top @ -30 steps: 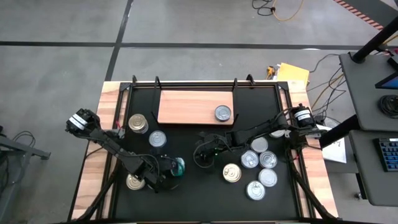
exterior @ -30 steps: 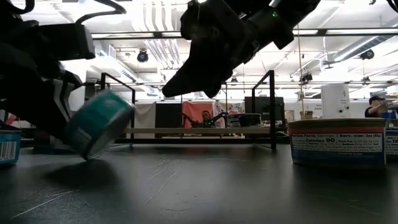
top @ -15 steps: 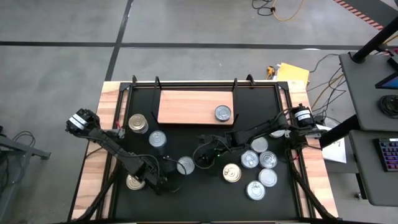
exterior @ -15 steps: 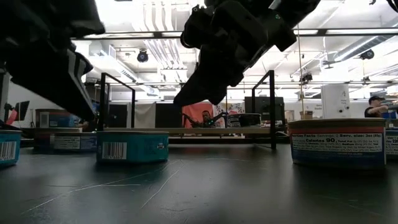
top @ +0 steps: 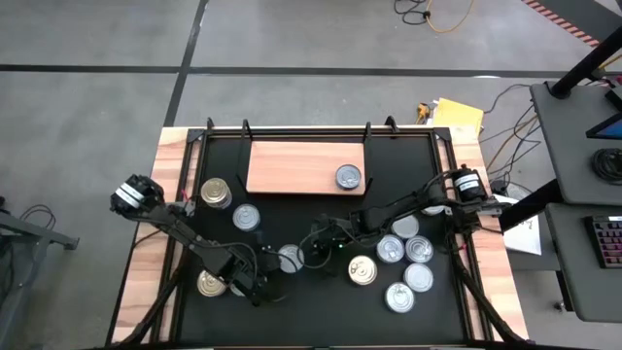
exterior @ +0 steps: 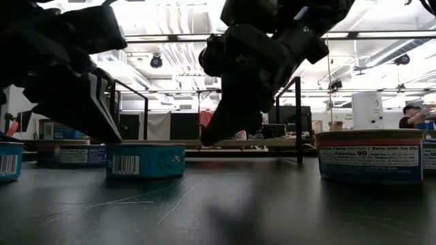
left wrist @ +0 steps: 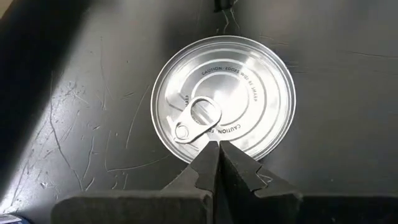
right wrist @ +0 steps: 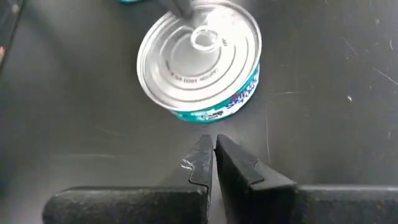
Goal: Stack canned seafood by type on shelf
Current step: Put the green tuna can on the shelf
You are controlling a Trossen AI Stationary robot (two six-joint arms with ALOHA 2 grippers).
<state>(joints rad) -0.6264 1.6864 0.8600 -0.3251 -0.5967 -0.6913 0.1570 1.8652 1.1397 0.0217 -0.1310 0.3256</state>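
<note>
Non-task items in view

Black table (top: 292,209) with wooden side edges, black rail frame (top: 306,127) along far edge; grey floor (top: 97,87); yellow object (top: 457,114) and cables beside table; grey desk (top: 573,126) with keyboard (top: 603,240); person (exterior: 412,116) in distant background

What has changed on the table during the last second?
The teal can, tilted on its edge beside the left claw a second ago, now lies flat, silver top up. The right claw moved closer to it. Both claws stay shut; the can on the shelf stayed.

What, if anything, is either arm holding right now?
Nothing. Both grippers, left and right, have shut, empty jaws beside the upright silver-topped, teal-labelled round tin on the black table.
</note>
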